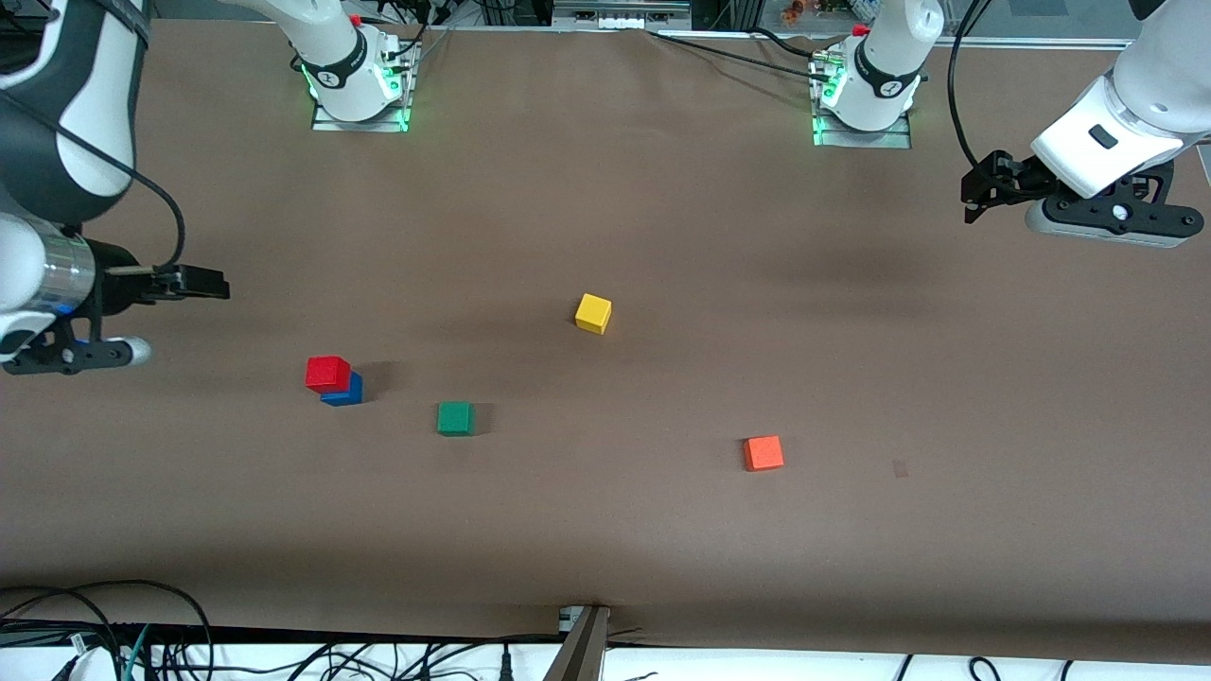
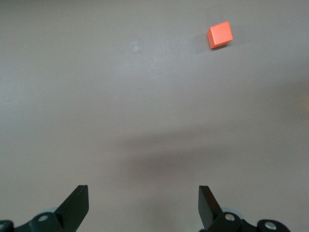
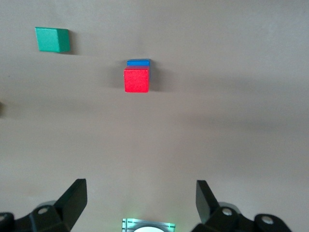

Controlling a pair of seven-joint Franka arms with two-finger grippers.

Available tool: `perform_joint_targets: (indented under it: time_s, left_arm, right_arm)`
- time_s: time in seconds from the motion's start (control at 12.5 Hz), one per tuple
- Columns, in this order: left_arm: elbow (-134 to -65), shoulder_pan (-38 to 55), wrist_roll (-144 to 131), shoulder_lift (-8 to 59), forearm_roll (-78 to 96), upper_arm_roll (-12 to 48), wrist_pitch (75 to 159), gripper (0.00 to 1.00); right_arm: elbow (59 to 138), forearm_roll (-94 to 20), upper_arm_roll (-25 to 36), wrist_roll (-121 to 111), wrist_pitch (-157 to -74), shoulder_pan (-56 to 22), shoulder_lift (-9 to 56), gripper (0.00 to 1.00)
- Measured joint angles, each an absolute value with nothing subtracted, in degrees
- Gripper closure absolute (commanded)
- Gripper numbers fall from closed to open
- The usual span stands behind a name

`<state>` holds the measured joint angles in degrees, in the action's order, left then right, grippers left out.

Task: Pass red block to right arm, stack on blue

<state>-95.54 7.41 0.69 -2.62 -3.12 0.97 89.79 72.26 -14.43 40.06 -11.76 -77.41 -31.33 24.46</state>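
Orange cube (image 1: 763,453) lies nearest the front camera, toward the left arm's end of the table, and it has no part in the task. A little farther from that camera comes the green cube (image 1: 455,417), and beside it, toward the right arm's end, the red block (image 1: 327,373) sits on the blue (image 1: 346,392). It is not square on it: a strip of blue shows on one side, so the red seems shifted a bit, though it rests flat. Farther still, near the table's middle, is the yellow cube (image 1: 593,312). The right gripper (image 3: 138,195) is up in the air over the bare cloth at its own end, well apart from the stack, with its two fingers spread and nothing between them. The left gripper (image 2: 144,200) hangs over its own end, also spread wide and empty; that arm waits. I judge the stacking as done and the release made, so this is the closing step. Next move, I think, asks only that both arms stay away from the stack, because a touch could push the offset red block off.
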Motion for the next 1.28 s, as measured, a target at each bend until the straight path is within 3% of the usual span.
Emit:
perform_joint_targets:
  time_s: [0.08,0.32,0.56,0.96,1.28]
  left_arm:
    - [-95.52,7.41,0.69,-2.62,-3.12,0.97,89.79,0.00]
    - [-95.45,7.42,0.69,-2.62,-3.12,1.01,89.11,0.00]
    - [-95.27,7.49,0.69,-2.62,-3.12,1.08,87.61,0.00]
    - [-94.57,7.74,0.66,-2.62,-3.12,2.60,87.09,0.00]
    - [-94.56,7.63,0.64,-2.62,-3.11,2.77,86.54,0.00]
  right_arm:
    - [72.24,-12.29,36.76,-11.75,-77.08,-29.31,22.44,0.00]
    - [72.92,-3.12,18.97,-11.70,-76.08,-16.21,15.95,0.00]
    - [75.83,-0.30,10.21,-11.70,-75.83,-8.74,10.06,0.00]
    - [84.68,-0.19,5.91,-9.22,-75.03,-5.11,2.36,0.00]
    - [86.34,-0.19,5.74,-8.53,-74.91,-5.03,1.77,0.00]
